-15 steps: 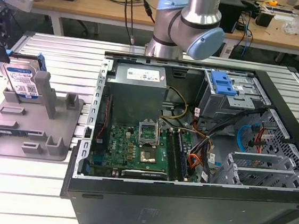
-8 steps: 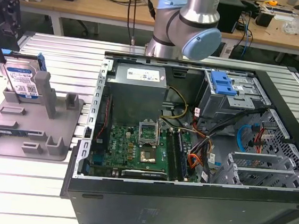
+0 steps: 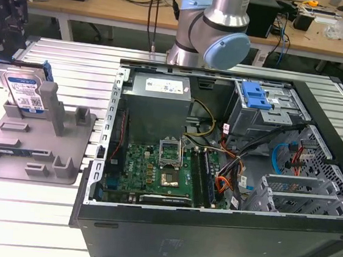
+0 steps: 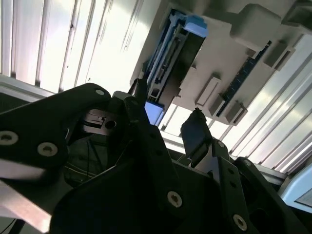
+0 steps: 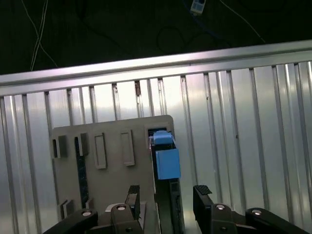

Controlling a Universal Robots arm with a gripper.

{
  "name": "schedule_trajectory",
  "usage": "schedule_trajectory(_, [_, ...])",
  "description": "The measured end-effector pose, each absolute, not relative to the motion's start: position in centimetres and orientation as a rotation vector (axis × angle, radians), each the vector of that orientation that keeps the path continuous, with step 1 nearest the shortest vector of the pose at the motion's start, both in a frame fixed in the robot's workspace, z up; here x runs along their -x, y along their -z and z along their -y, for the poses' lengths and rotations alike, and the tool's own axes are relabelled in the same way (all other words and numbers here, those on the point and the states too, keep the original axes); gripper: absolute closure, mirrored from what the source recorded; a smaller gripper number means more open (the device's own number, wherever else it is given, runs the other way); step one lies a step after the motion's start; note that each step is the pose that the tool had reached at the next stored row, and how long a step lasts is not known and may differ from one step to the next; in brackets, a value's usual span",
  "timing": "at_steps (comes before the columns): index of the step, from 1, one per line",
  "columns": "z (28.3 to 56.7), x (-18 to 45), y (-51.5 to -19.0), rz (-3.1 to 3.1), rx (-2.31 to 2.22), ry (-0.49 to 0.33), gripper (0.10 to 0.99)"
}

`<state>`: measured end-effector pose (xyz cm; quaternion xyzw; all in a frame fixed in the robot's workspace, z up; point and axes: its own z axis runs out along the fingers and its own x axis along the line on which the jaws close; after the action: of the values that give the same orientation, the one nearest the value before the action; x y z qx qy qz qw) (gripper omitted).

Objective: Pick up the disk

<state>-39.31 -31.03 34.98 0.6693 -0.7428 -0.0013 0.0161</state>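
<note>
Your ribbed metal table (image 3: 68,62) carries the grey holder (image 3: 75,140). The disk (image 3: 23,91) stands upright in it, just below the gripper (image 5: 167,190), whose jaws are spread apart. Come down off-centre and a finger could strike the disk's top edge, tipping it.

Disk (image 3: 20,88) partly behind holder post (image 3: 50,106)

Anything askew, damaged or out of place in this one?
Nothing stands out. The disk stands on edge in its grey holder, the gripper above it with fingers open. The computer case lies opened, nothing spilled.
</note>
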Motion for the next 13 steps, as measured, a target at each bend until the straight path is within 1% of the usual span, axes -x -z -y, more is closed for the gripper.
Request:
schedule_trajectory(8, [31.0, 40.6, -34.8, 2.247, -2.145, -0.003, 0.529])
schedule_trajectory(13, [31.0, 41.2, -34.0, 2.177, -2.216, -0.004, 0.529])
